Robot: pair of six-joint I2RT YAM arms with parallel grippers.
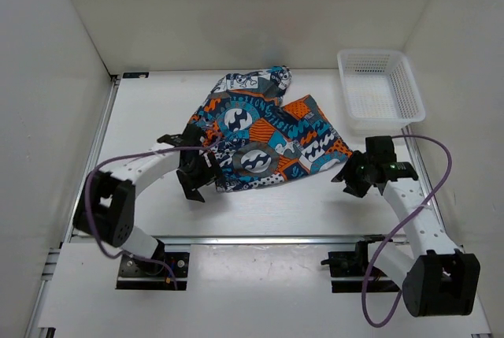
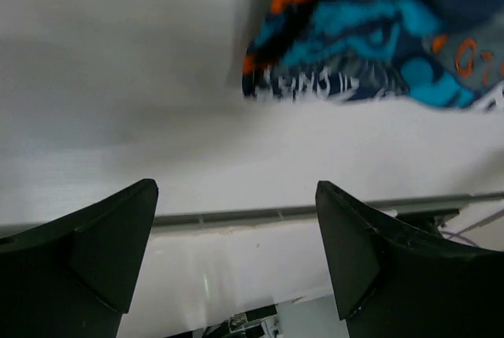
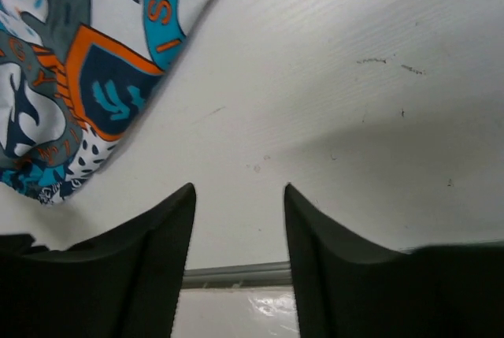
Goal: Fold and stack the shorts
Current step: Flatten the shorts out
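The shorts (image 1: 264, 129), in orange, teal, navy and white patchwork print, lie crumpled and partly folded on the white table, one end reaching toward the back. My left gripper (image 1: 194, 188) is open and empty just off their near left edge; their hem shows in the left wrist view (image 2: 378, 46) above the fingers. My right gripper (image 1: 348, 183) is open and empty just off their right corner, which shows in the right wrist view (image 3: 87, 86) at upper left. Neither gripper touches the cloth.
A white perforated basket (image 1: 380, 90) stands at the back right, near the right wall. White walls close the table on the left, back and right. A metal rail (image 1: 260, 238) runs along the table's near edge.
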